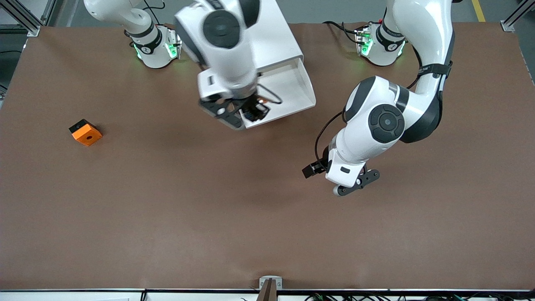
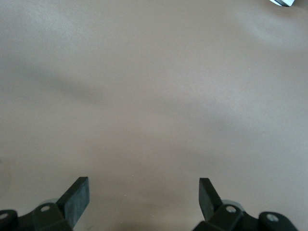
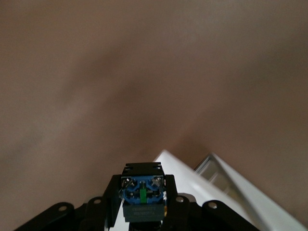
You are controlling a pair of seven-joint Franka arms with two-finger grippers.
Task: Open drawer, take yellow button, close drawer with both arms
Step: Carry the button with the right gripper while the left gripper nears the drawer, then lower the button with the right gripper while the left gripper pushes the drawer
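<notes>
While the right gripper [image 1: 246, 113], clamped on the push-button [image 3: 143, 195], hangs over the open drawer [image 1: 299, 90], the left gripper [image 2: 144, 199] waits spread apart over bare table [image 1: 167, 209], at the drawer's five o'clock.

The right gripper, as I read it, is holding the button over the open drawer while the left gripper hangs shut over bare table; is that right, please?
Not quite: the left gripper is open, its fingers standing wide apart over bare table, as the left wrist view shows. The rest holds: the right gripper is shut on the button over the open drawer.
</notes>
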